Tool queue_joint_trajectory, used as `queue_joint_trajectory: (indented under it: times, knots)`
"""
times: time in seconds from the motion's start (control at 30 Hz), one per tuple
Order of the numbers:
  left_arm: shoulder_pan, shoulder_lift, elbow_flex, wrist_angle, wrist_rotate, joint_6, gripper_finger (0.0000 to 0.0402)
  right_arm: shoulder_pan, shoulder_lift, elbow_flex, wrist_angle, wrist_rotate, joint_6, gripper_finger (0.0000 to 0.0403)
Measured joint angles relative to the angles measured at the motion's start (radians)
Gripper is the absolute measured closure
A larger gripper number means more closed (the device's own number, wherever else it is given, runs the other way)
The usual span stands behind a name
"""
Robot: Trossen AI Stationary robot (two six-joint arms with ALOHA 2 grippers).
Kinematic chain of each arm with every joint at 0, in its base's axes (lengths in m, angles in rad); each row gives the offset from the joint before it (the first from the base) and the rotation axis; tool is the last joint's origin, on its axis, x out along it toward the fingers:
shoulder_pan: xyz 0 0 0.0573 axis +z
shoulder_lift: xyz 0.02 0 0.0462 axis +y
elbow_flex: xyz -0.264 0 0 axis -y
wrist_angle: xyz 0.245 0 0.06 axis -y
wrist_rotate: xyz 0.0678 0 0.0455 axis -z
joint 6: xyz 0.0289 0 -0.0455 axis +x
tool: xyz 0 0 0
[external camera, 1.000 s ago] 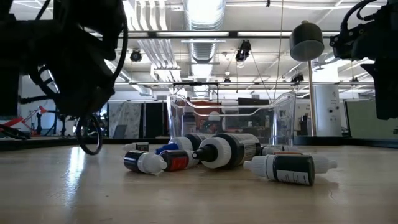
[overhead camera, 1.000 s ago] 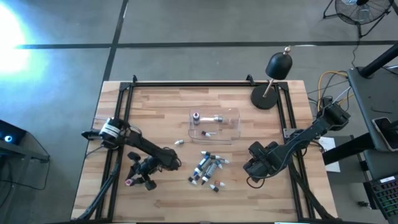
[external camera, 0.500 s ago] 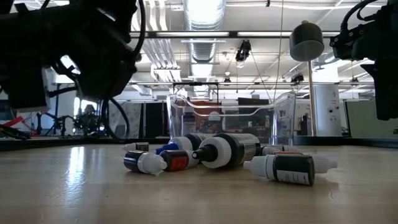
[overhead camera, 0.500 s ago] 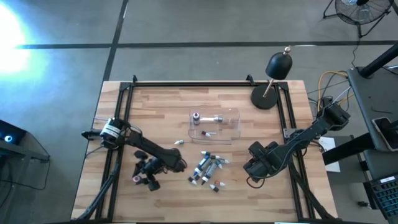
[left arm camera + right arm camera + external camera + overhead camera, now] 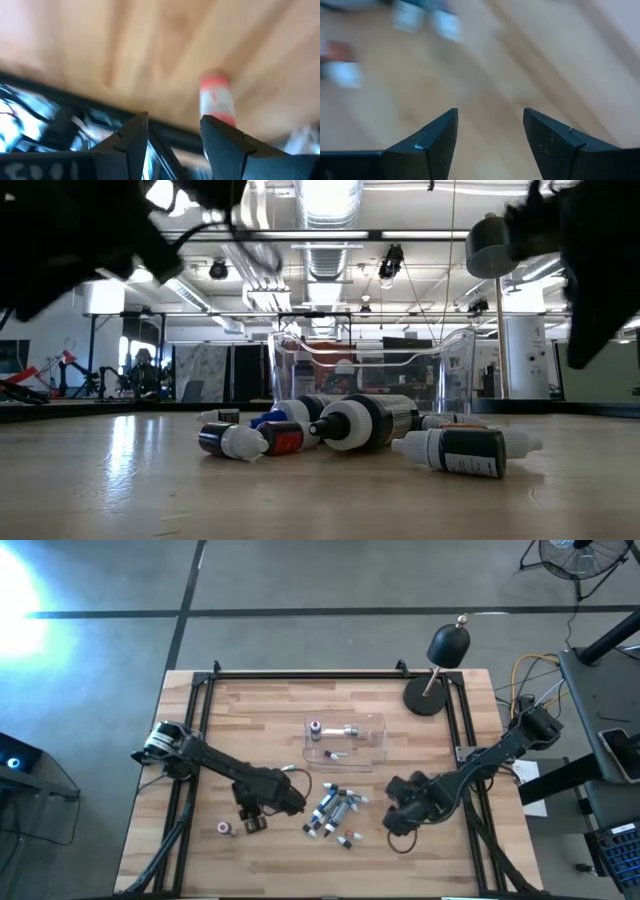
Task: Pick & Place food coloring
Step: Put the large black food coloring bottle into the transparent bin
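Many tiny bottles [image 5: 335, 810] of food coloring lie in a pile on the wooden table [image 5: 260, 720], near the middle and toward the front edge. In the low view the pile [image 5: 360, 435] shows dark bottles on their sides with white, red and blue caps. Behind the pile stands a clear tray [image 5: 346, 740] with a few small bottles inside it. One pink-capped bottle [image 5: 223, 828] lies alone on the table, well apart from the pile and near the left front edge. The left gripper [image 5: 252, 822] is just beside that lone bottle, between it and the pile. Its jaws are open and hold nothing, and its own camera shows the pink bottle [image 5: 216, 102] lying on the wood past one dark finger [image 5: 125, 142]. The right gripper [image 5: 393, 820] is on the other side of the pile, close to it. Its jaws stand open too, with only bare wood between the fingers [image 5: 427, 137]. A black lamp [image 5: 440, 665] stands at the back right corner.
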Motion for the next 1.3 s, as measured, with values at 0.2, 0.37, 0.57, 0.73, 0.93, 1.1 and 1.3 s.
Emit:
queue_joint_trajectory:
  times: [0.2, 0.37, 0.57, 0.73, 0.93, 1.1, 1.3]
  knots:
    - [-0.034, -0.095, 0.108, 0.133, -0.428, -0.003, 0.0245, -0.014, 0.070, 0.010, 0.418, -0.108, -0.643, 0.0184]
    - [-0.110, -0.220, 0.116, 0.285, -0.756, 0.003, 0.0245, -0.007, 0.205, 0.144, 0.391, -0.087, -1.050, 0.0184]
    - [-0.200, -0.373, 0.026, 0.315, -0.826, -0.130, 0.0245, -0.048, 0.399, 0.403, 0.315, 0.034, -1.425, 0.0184]
    - [-0.279, -0.479, -0.073, 0.319, -0.860, -0.244, 0.0245, -0.105, 0.539, 0.578, 0.170, -0.089, -1.486, 0.0184]
    - [-0.327, -0.569, -0.174, 0.326, -0.938, -0.280, 0.0245, -0.134, 0.633, 0.678, 0.124, -0.135, -1.537, 0.0184]
    - [-0.328, -0.619, -0.235, 0.330, -0.957, -0.277, 0.0245, -0.140, 0.690, 0.746, 0.056, -0.179, -1.541, 0.0184]
    - [-0.328, -0.656, -0.282, 0.348, -0.957, -0.301, 0.0245, -0.167, 0.709, 0.751, 0.026, -0.178, -1.564, 0.0184]
